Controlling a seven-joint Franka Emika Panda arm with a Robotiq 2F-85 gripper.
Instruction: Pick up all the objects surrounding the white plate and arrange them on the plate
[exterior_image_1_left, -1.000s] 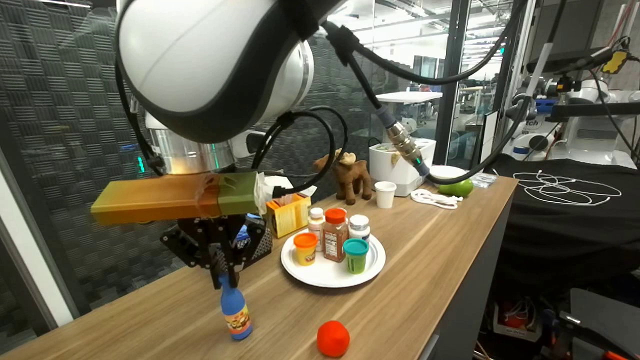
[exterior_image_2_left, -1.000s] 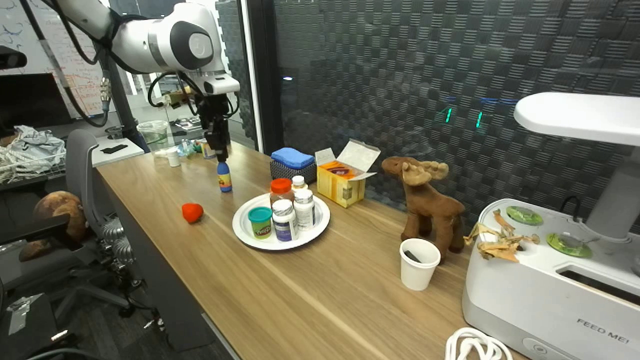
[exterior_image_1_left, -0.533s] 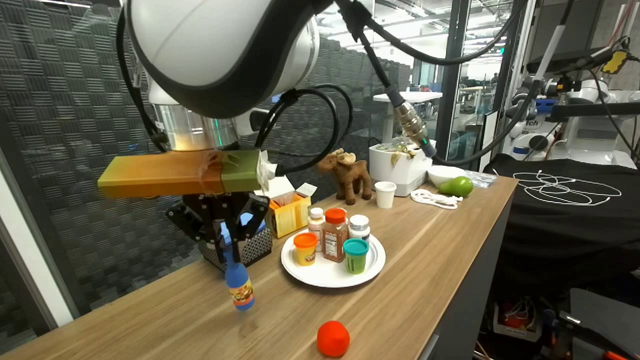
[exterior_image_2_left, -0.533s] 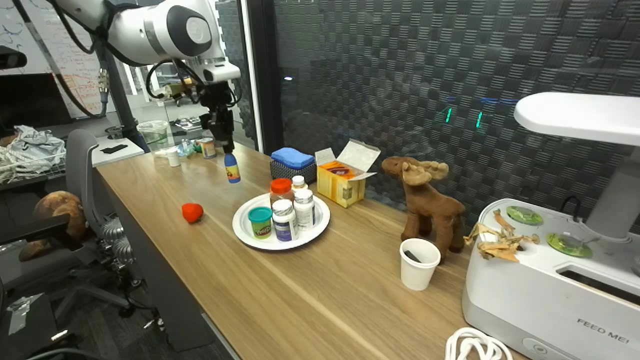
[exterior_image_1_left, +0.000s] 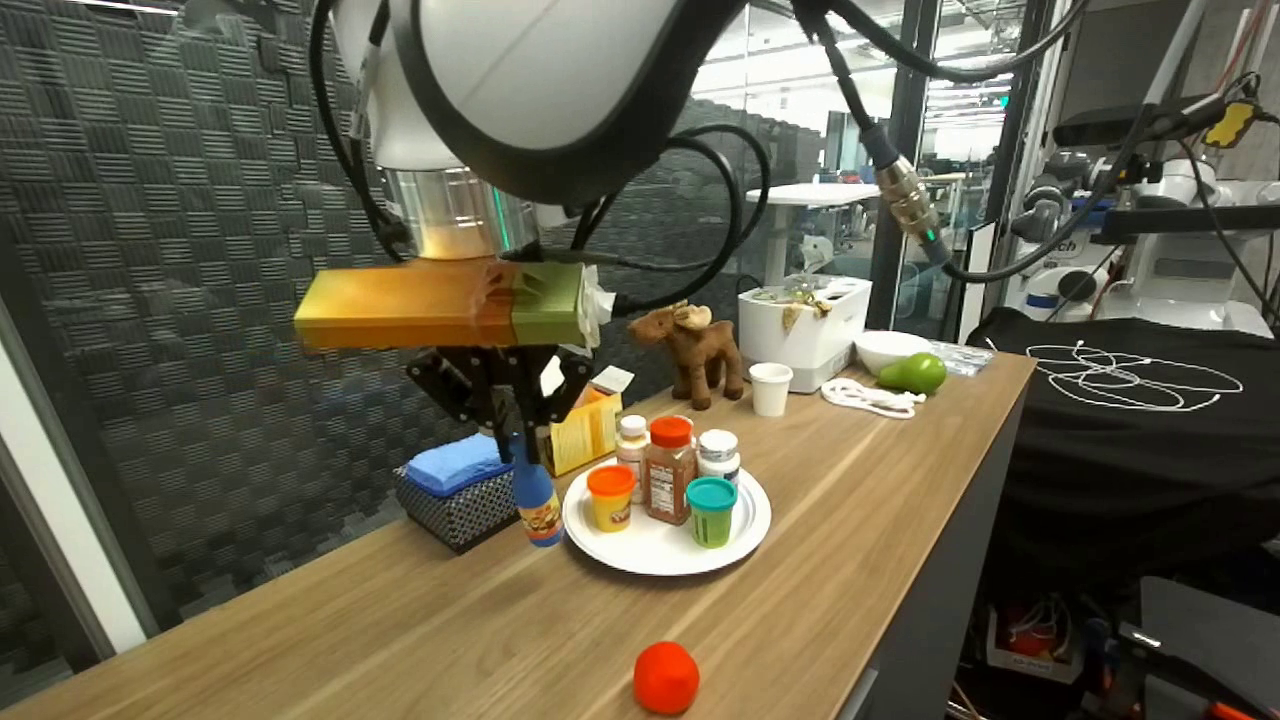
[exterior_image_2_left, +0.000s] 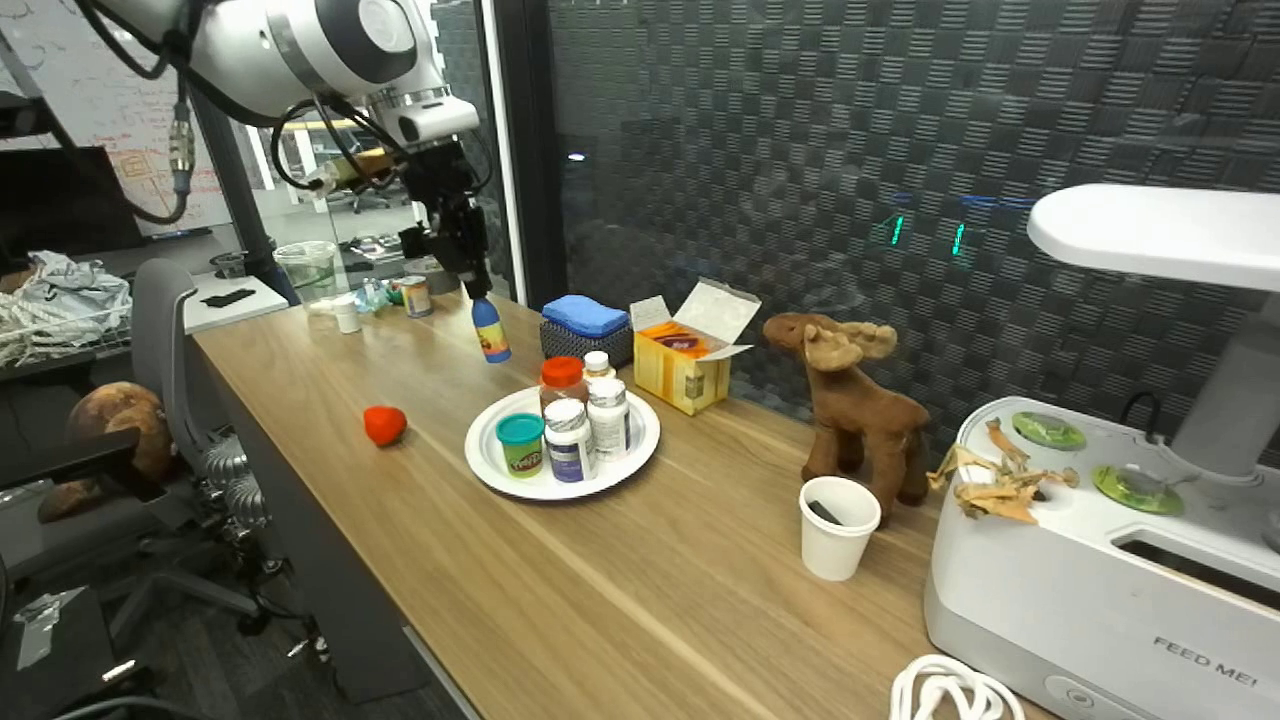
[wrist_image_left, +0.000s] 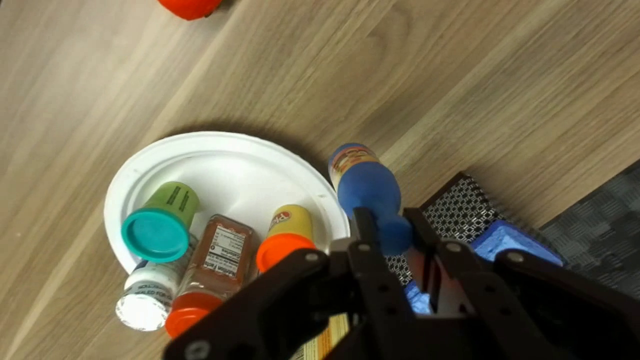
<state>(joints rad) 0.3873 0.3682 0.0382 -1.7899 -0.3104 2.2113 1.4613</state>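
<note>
My gripper (exterior_image_1_left: 520, 452) is shut on the neck of the blue bottle (wrist_image_left: 369, 184), which hangs slightly tilted above the table. In the wrist view the bottle appears beside the rim of the white plate (wrist_image_left: 239, 167). On that plate stand a red-lidded spice jar (exterior_image_1_left: 668, 480), a teal-lidded green tub (exterior_image_1_left: 712, 520), an orange-lidded yellow tub (exterior_image_1_left: 611, 505) and several small white bottles (exterior_image_2_left: 568, 445). The yellow tub is hidden in an exterior view, behind the other items. A red ball (exterior_image_2_left: 385, 425) lies on the bare tabletop, away from the plate.
Close by the held bottle sits a dark patterned basket (exterior_image_1_left: 460, 515) with a blue cloth (exterior_image_1_left: 455, 465). An open yellow box (exterior_image_2_left: 683, 375) stands behind the plate. Farther along are a toy moose (exterior_image_2_left: 865, 420), a paper cup (exterior_image_2_left: 838, 535) and a white appliance (exterior_image_2_left: 1080, 600).
My gripper has lifted the blue bottle off the table and carried it toward the plate and basket. The bottle has tilted a little. The ball and the items on the plate have not moved.
</note>
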